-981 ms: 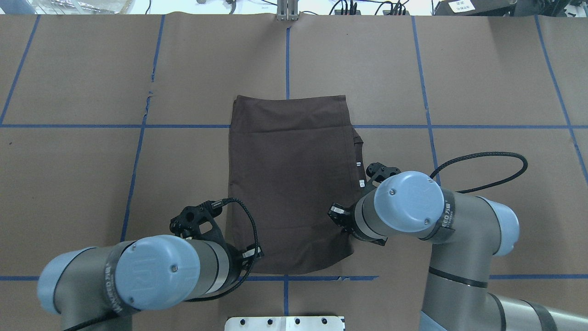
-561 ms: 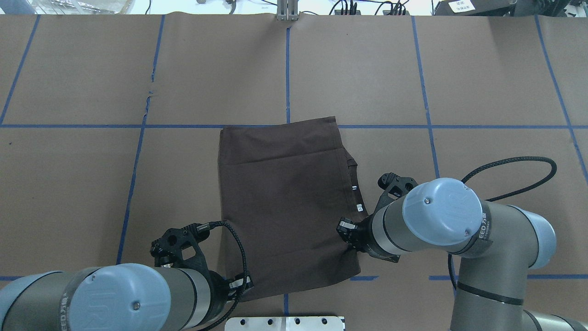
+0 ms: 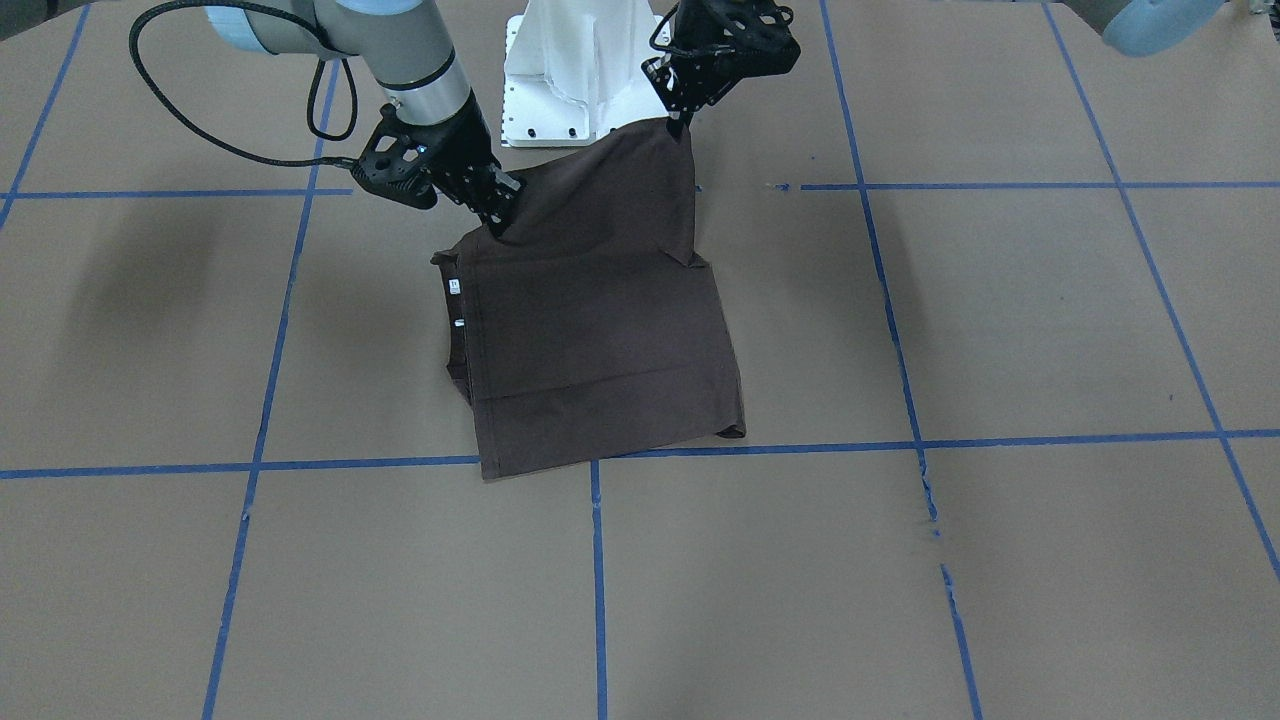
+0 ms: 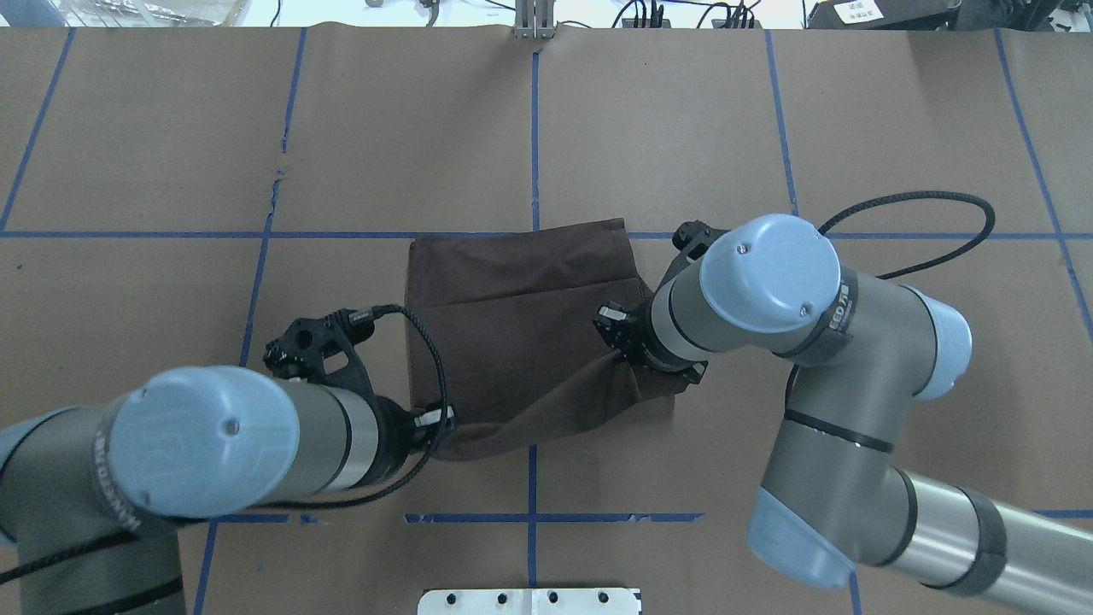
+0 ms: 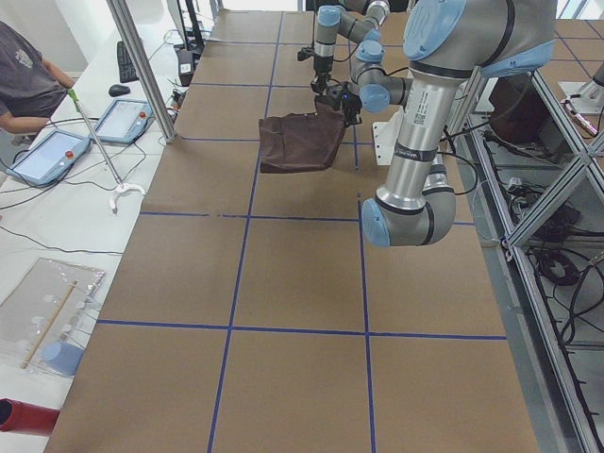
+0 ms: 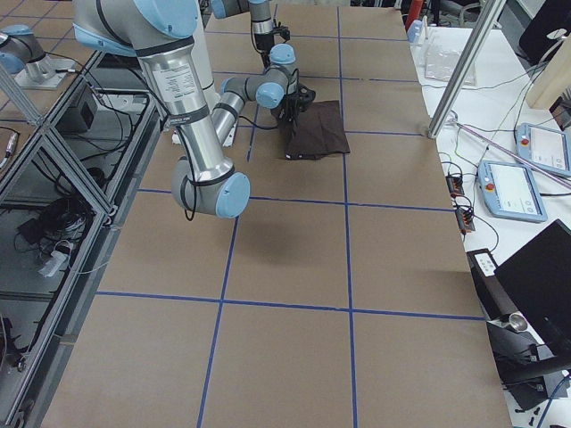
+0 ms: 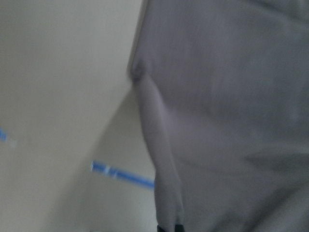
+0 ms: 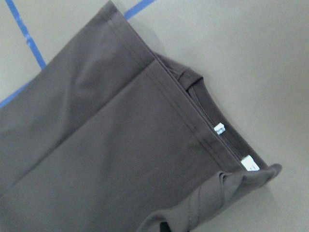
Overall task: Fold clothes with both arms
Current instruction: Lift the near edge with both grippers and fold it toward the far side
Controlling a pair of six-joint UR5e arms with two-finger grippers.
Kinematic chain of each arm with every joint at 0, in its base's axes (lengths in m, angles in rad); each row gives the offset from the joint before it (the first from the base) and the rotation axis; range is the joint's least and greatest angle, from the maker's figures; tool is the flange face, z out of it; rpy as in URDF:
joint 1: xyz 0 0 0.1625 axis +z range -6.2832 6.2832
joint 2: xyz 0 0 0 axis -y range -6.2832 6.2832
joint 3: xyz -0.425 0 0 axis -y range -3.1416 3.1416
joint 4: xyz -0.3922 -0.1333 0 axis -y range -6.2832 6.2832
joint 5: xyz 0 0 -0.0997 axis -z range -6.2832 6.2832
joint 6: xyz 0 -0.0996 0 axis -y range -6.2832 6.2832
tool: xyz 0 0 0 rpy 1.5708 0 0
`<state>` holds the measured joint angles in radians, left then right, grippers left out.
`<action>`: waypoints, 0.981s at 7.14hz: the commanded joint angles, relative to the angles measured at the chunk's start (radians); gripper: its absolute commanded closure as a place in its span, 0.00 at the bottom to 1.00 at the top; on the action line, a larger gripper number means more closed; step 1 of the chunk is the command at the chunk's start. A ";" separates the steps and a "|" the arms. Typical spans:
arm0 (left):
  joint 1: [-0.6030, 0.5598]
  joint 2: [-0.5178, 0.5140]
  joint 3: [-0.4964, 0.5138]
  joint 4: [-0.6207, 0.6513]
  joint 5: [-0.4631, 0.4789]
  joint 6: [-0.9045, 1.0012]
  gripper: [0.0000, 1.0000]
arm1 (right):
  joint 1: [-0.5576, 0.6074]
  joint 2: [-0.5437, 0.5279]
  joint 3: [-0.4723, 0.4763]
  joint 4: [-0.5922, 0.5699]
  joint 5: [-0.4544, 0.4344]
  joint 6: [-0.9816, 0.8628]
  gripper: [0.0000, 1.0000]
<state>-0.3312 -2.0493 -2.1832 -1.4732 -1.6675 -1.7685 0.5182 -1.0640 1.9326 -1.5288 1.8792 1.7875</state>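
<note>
**Near edge of the table.** My left gripper [image 3: 683,120] and my right gripper [image 3: 497,215] are each clamped on one near corner of the shirt [image 3: 590,330], with the jaws closed on cloth. A second ago these corners lay low and I was drawing them toward my edge of the table [image 3: 1000,300]. Now both are lifted clear and carried away from me. The near hem hangs between the grippers as a sagging band. The right corner is further forward than the left, so the raised edge runs askew.

**Middle.** The rest of the shirt lies flat, about midway between the table's left and right edges and nearer my edge than the far one. Its collar [image 8: 198,92] and white tags [image 8: 219,128] show along its right side.

**Far.** The far hem rests where it did a moment ago, on the blue line [image 4: 726,235] that crosses the table.

**Reading.** I judge that the pull-back is over and the fold of the near half onto the far half has begun. The left corner needs to catch up before I lay the edge down, or the hems may not meet squarely.
</note>
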 commanded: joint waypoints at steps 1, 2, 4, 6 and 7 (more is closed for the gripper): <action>-0.139 -0.061 0.173 -0.095 -0.024 0.038 1.00 | 0.094 0.105 -0.157 0.001 0.057 -0.020 1.00; -0.205 -0.068 0.271 -0.186 -0.024 0.038 1.00 | 0.114 0.171 -0.252 0.010 0.063 -0.022 1.00; -0.335 -0.208 0.616 -0.344 -0.024 0.151 0.13 | 0.170 0.264 -0.573 0.216 0.098 -0.032 0.86; -0.455 -0.267 0.878 -0.532 -0.034 0.347 0.00 | 0.236 0.332 -0.730 0.282 0.126 -0.164 0.00; -0.474 -0.266 0.913 -0.570 -0.038 0.387 0.00 | 0.265 0.332 -0.739 0.282 0.174 -0.206 0.00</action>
<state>-0.7644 -2.3025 -1.3564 -1.9715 -1.6994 -1.4564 0.7461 -0.7438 1.2330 -1.2609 2.0097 1.6469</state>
